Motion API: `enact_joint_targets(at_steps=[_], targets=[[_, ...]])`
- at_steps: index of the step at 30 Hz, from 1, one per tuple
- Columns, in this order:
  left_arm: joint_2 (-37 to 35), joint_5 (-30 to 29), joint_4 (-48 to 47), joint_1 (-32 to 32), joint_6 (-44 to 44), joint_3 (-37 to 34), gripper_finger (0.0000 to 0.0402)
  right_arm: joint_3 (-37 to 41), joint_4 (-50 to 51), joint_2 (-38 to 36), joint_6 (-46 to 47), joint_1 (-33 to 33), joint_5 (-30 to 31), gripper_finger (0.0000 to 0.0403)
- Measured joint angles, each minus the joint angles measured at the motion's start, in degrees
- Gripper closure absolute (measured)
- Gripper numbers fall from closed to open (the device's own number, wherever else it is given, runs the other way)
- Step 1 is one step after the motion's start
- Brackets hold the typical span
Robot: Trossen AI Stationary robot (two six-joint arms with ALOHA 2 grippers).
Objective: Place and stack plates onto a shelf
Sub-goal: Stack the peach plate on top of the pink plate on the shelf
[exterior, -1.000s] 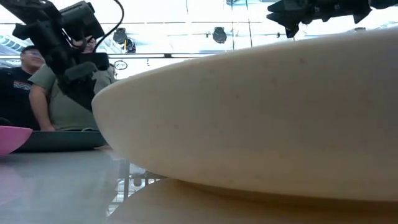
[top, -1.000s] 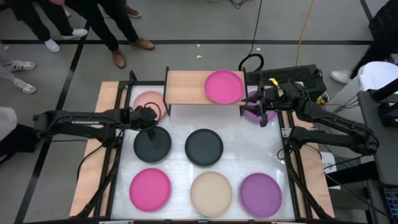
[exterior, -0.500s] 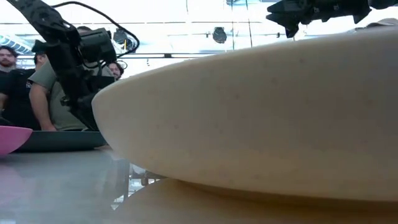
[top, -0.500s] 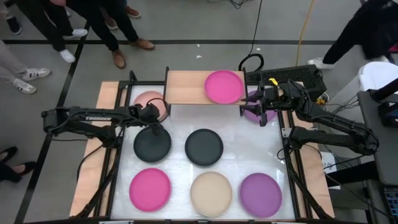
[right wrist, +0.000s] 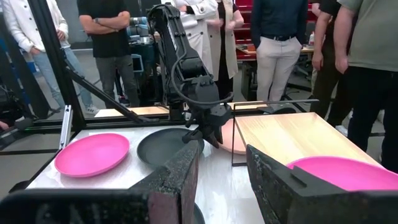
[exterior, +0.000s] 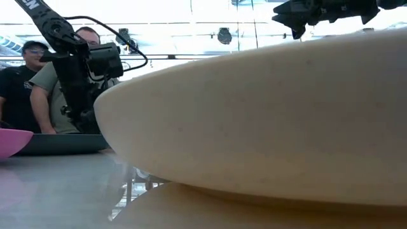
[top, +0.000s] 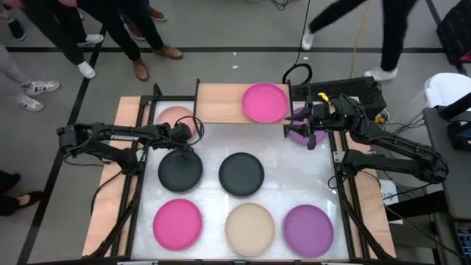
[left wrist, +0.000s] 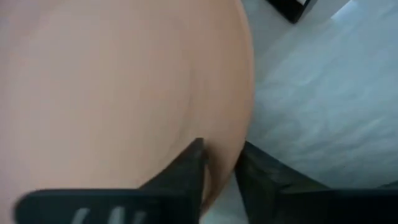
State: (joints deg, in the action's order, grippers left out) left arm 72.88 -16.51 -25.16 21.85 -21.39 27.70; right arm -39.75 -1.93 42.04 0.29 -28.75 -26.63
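Shelf [top: 221, 103]: light-wood top on thin black legs, set at the far edge of the white tabletop [top: 294, 184]; one magenta plate [top: 265, 102] is carried on its right half, the left half is bare wood.
Pale pink plate [top: 174, 118]: lies on the tabletop just left of the shelf, partly covered by the left gripper; its rim is seen between the fingers in the left wrist view [left wrist: 124, 93].
Left gripper [top: 193, 129]: placed at the near right edge of the pale pink plate, fingers [left wrist: 186, 171] closing on the rim, one above and one below.
Right gripper [top: 296, 124]: held beside the shelf's right end, above a purple plate [top: 300, 133] that it mostly hides; fingers [right wrist: 180, 174] are spread apart with nothing between them.
Middle row: two dark grey plates, one [top: 180, 170] near the left gripper, one [top: 241, 174] at the centre.
Near row: second magenta plate [top: 177, 224], cream plate [top: 249, 229], second purple plate [top: 308, 230], set apart side by side.
Obstruction: the low view is almost filled by the cream plate's rim [exterior: 267, 121].
Surroundings: black frame rails [top: 346, 199] along both table sides; people stand beyond the far edge [right wrist: 106, 37]; a yellow cable [top: 358, 37] is laid on the floor.
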Motion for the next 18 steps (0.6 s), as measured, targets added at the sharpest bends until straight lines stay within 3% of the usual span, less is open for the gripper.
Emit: enact_joint_targets(at_steps=[4, 10, 18], targets=[[-0.41, -0.57, 0.11, 0.00, -0.43, 0.13, 0.0386, 0.00, 0.00, 0.00, 0.11, 0.00, -0.08, 0.0286], [-4.59, 0.19, -2.72, 0.00, -2.82, 2.14, 0.0390, 0.00, 0.02, 0.00, 0.13, 0.00, -0.18, 0.0286], [-11.98, -1.31, -12.45, -1.24, -3.19, 12.35, 0.0392, 0.00, 0.08, -0.02, 0.56, 0.00, -0.22, 0.0286]])
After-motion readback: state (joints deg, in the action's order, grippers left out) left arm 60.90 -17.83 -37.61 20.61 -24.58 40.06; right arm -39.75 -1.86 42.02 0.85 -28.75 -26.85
